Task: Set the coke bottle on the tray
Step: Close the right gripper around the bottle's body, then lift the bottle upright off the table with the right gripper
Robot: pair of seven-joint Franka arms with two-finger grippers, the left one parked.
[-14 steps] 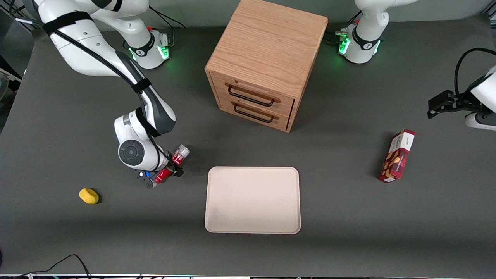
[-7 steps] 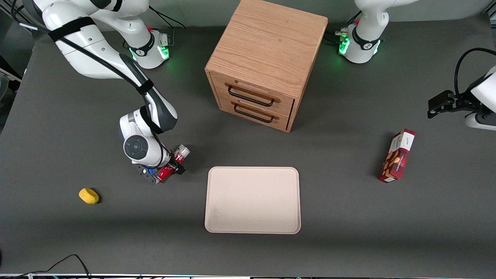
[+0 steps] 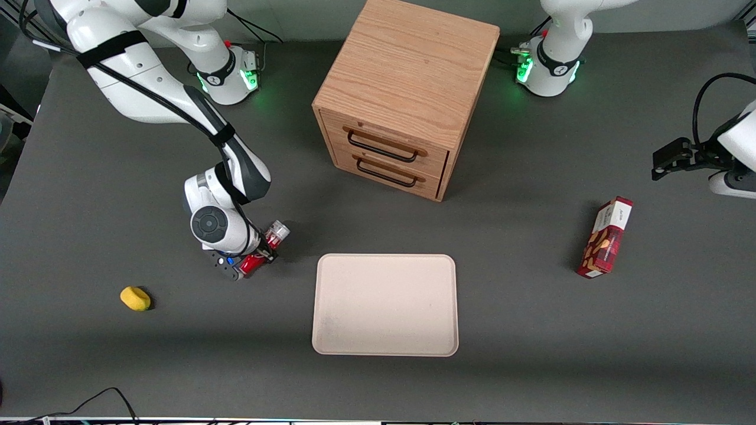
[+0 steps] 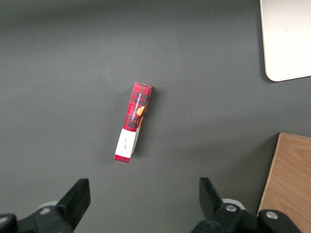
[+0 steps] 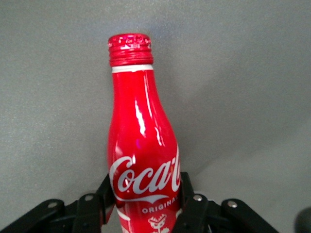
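Two fingers of the end effector [image 5: 146,204] sit closed against the lower body of the coke bottle [image 5: 142,160]; the wrist view shows a black pad on each flank, just below the script logo. Front view: end effector [image 3: 260,255] low over the tabletop [image 3: 531,330] toward the working arm's end, bottle [image 3: 264,248] lying roughly level in it, silver base end pointing toward the drawer cabinet [image 3: 401,94]. Cannot tell from either view whether the bottle is resting on the tabletop or already clear of it.

Tray [image 3: 385,304] lies just beside the grasp site, nothing on it. Placement not yet done.

Risks, judged from this state:
- Bottle wall is glossy and rounded, so contact is likely narrow. It may twist or slide between the pads during the carry.
- Grip sits near one end of the body, so the long neck could swing or sag.
- Low travel height could catch the neck or base on the tray's raised rim.
- Released on its side, a round bottle can roll; the low rim may not stop it.

Yellow object [image 3: 135,298] and snack box [image 3: 605,237] lie well apart from the path.
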